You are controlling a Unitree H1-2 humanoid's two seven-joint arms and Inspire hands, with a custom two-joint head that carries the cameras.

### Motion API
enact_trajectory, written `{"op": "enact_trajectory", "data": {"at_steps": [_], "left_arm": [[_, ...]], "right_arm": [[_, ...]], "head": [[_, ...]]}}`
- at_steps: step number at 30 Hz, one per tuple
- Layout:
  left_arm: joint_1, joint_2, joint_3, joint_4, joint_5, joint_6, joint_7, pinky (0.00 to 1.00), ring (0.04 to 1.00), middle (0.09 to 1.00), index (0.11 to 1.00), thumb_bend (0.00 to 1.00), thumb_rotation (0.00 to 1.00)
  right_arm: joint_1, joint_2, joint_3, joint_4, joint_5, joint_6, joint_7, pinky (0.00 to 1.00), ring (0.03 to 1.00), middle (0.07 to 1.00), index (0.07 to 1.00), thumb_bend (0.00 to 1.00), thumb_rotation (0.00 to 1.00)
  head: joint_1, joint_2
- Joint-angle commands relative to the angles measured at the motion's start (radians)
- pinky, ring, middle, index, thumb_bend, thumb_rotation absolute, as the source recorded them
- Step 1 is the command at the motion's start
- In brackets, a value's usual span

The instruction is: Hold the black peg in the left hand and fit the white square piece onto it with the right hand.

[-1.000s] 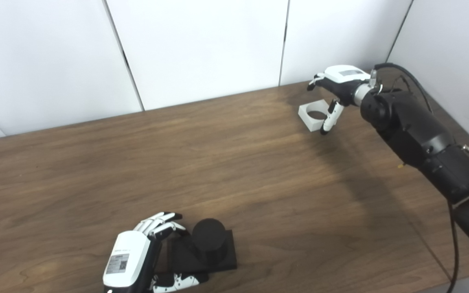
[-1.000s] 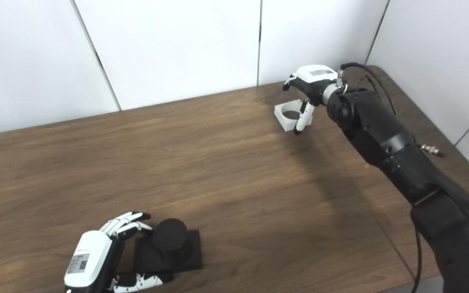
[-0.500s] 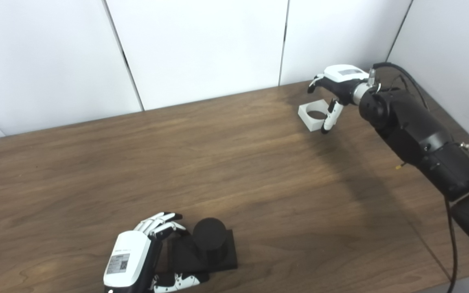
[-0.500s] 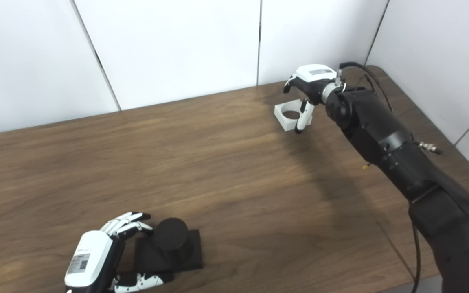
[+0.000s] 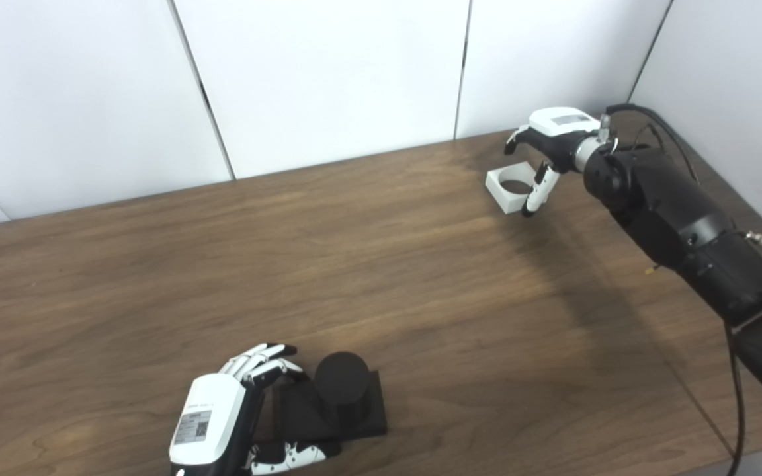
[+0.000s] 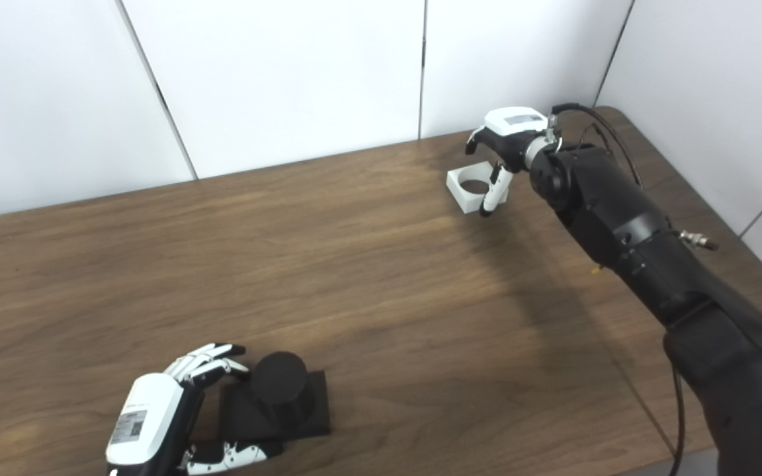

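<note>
Left fingers [image 5: 258, 360]: spread apart and curved round the far left corner of the black base; the thumb lies along its near edge. I can't tell whether they press on it.
Left hand [image 5: 222, 416]: low at the near edge of the table, its white back facing up, just left of the peg.
Black peg [image 5: 341, 382]: a short round post standing upright on a flat square black base, which lies flat on the table.
Right fingers [image 6: 495, 192]: apart; one hangs down at the right side of the white piece, the rest arch over its far side. Contact is unclear.
Right hand [image 6: 510, 135]: poised over the far right part of the table, gripping nothing that I can make out.
White square piece [image 5: 510, 188]: flat on the table with its round hole facing up, well apart from the peg.
Table [image 5: 381, 264]: dark wood, against white wall panels.
</note>
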Motion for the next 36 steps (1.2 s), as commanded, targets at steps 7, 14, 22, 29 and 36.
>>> {"op": "enact_trajectory", "data": {"at_steps": [7,14,22,29,36], "left_arm": [[0.015,-0.003,-0.001,-0.028,-0.015,0.035,-0.037,0.76,0.838,0.798,0.488,0.52,0.04],[0.017,-0.005,-0.004,-0.039,-0.015,0.047,-0.044,0.77,0.838,0.798,0.488,0.52,0.04],[0.016,-0.007,-0.004,-0.046,-0.014,0.049,-0.053,0.77,0.838,0.796,0.488,0.52,0.04],[0.016,-0.009,-0.005,-0.049,-0.009,0.054,-0.056,0.76,0.836,0.797,0.488,0.52,0.04],[0.017,-0.010,-0.006,-0.052,-0.009,0.056,-0.056,0.76,0.836,0.796,0.488,0.52,0.04]], "right_arm": [[-0.049,-0.017,-0.004,0.020,-0.014,-0.030,-0.040,1.00,0.990,0.915,0.791,0.88,0.22],[-0.042,-0.022,0.009,0.018,-0.016,-0.029,-0.020,1.00,0.991,0.905,0.772,0.85,0.25],[-0.035,-0.023,0.010,0.020,-0.017,-0.045,-0.036,0.99,0.973,0.885,0.742,0.85,0.25],[-0.030,-0.025,0.012,0.019,-0.018,-0.068,-0.038,0.98,0.962,0.877,0.725,0.84,0.24],[-0.024,-0.022,-0.009,0.031,0.003,-0.099,-0.068,0.96,0.930,0.833,0.503,0.56,0.15]], "head": [[0.004,0.003],[0.011,0.008],[0.014,0.011],[0.019,0.013],[0.020,0.015]]}}
